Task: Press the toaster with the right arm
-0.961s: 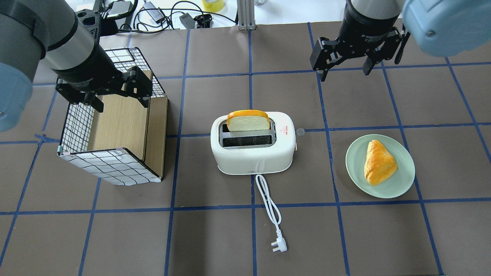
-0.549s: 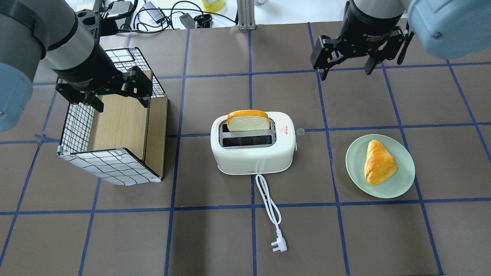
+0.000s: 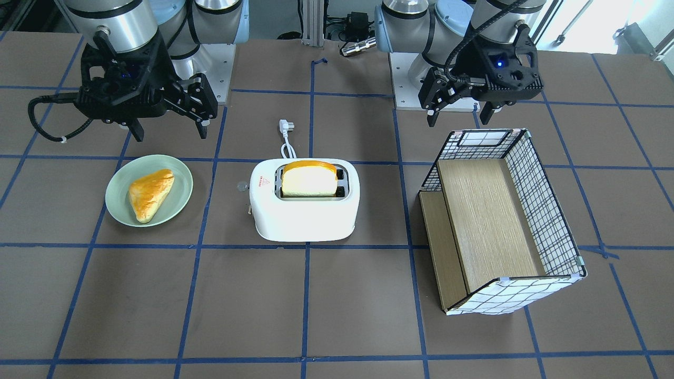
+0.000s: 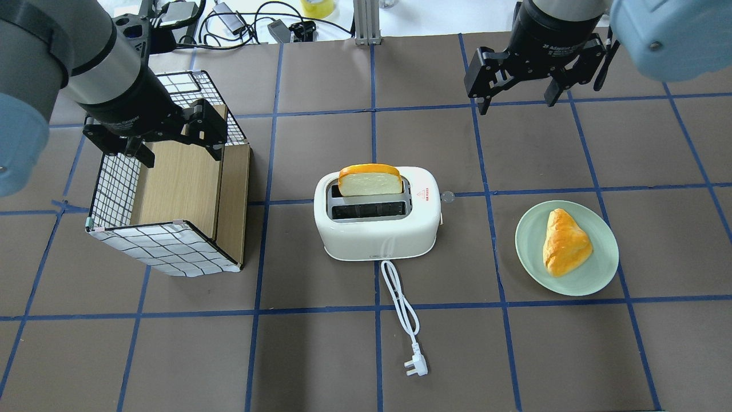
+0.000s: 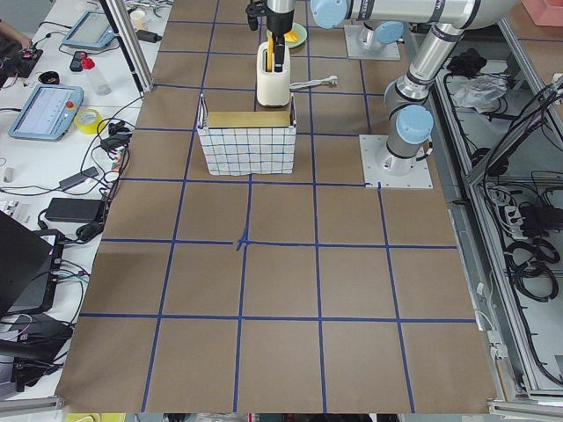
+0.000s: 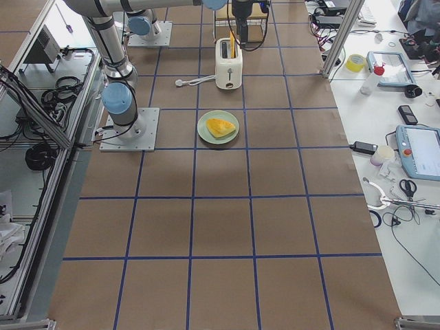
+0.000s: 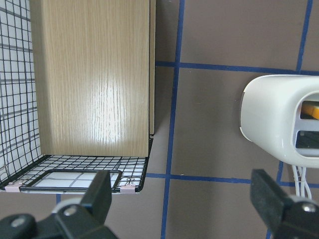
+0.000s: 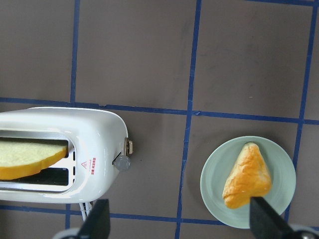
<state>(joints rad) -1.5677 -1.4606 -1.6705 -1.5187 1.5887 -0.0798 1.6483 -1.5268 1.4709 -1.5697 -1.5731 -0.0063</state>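
Two-slot white toaster [image 4: 377, 234], bread [image 4: 370, 182] in one; left gripper [image 4: 182, 157] and right gripper [image 4: 519, 106] spread wide

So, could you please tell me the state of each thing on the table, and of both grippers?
toaster, upright, bread in one slot
bread slice, sticking up out of its slot
plug, lying loose, not plugged in
pastry, lying on the plate
box, open on top
left gripper, open, holding nothing
right gripper, open, clear of the toaster

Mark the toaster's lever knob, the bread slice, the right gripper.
lever knob [image 8: 121, 162], right wrist view, its round cap.
bread slice [image 4: 370, 183], overhead view, its pale face.
right gripper [image 4: 517, 103], overhead view, midway between fingertips.
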